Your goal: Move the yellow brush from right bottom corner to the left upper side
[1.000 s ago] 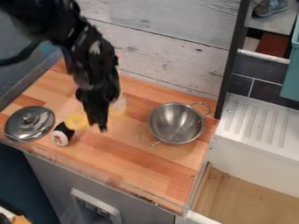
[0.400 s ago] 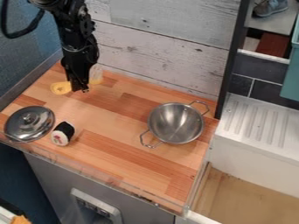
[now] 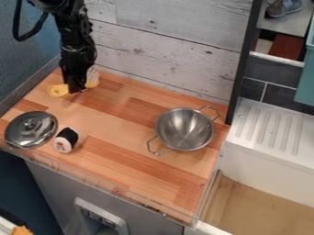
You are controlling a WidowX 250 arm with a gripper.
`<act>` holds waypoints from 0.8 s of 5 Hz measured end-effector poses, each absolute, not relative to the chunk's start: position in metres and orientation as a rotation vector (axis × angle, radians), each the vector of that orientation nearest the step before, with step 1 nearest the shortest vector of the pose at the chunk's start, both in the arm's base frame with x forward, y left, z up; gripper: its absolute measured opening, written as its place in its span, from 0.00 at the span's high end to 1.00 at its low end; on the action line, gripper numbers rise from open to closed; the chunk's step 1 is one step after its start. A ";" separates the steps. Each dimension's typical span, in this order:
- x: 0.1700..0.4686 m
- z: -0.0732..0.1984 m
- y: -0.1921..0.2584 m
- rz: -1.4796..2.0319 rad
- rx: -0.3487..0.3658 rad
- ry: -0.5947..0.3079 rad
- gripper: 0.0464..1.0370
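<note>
The black gripper [image 3: 77, 91] hangs down at the upper left of the wooden counter, near the wall. It is shut on the middle of the yellow brush [image 3: 58, 90]. The brush's yellow end sticks out to the left of the gripper, and its other end, with pale bristles, shows to the right. The gripper hides the brush's middle part. Whether the brush touches the counter I cannot tell.
A metal pot [image 3: 185, 129] with two wire handles stands at the counter's right. At the left front lie a silver lid [image 3: 30, 130] and a black-and-white sushi toy [image 3: 65, 140]. A white drainboard [image 3: 270, 133] adjoins the right side.
The gripper has moved up and left across the counter, carrying the yellow brush from near the sushi toy to the upper left, beside the wall.
</note>
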State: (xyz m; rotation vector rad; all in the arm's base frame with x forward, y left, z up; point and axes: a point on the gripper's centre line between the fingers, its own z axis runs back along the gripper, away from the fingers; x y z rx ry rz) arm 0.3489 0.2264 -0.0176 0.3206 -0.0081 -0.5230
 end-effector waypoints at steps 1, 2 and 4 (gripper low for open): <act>0.351 -0.030 0.237 -0.508 0.299 0.004 0.71; 0.353 -0.034 0.247 -0.493 0.300 0.019 0.71; 0.350 -0.036 0.247 -0.439 0.275 0.030 0.36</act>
